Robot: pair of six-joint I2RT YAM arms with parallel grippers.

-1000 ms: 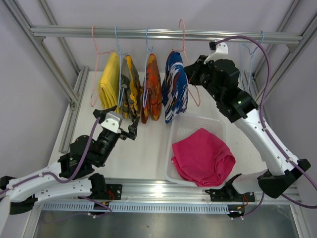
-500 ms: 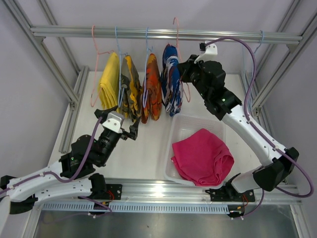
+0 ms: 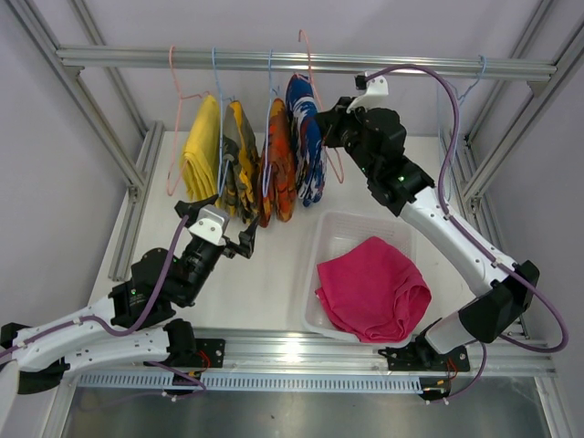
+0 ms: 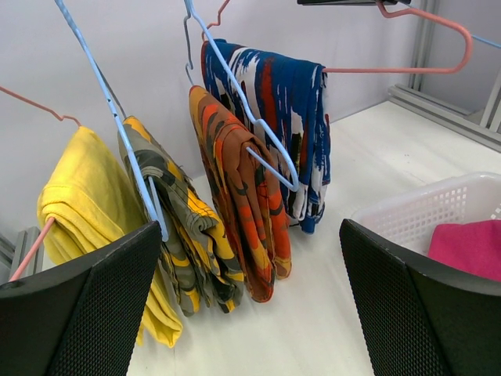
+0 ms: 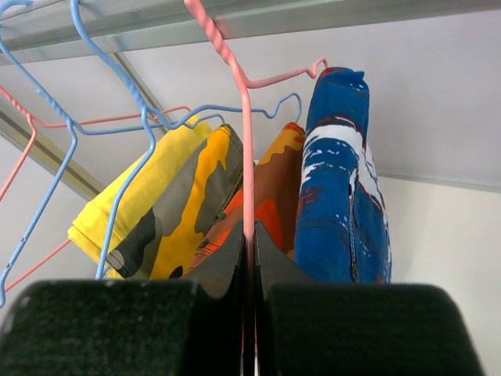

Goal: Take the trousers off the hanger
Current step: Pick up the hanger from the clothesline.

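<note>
Right wrist view: findings?

My right gripper (image 5: 249, 251) was clamped on the pink hanger (image 5: 245, 157); blue patterned trousers (image 5: 340, 180) draped that hanger beside my grip, long axis downward. Left gripper (image 4: 246, 235) gaped, farther off.

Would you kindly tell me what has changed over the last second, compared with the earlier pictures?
The right gripper, clamped on the pink hanger, has slid it leftward along the rail, so the blue patterned trousers now hang close beside the orange camouflage trousers. The open left gripper, the yellow trousers, the olive camouflage trousers and the magenta trousers in the basket stayed put.
</note>
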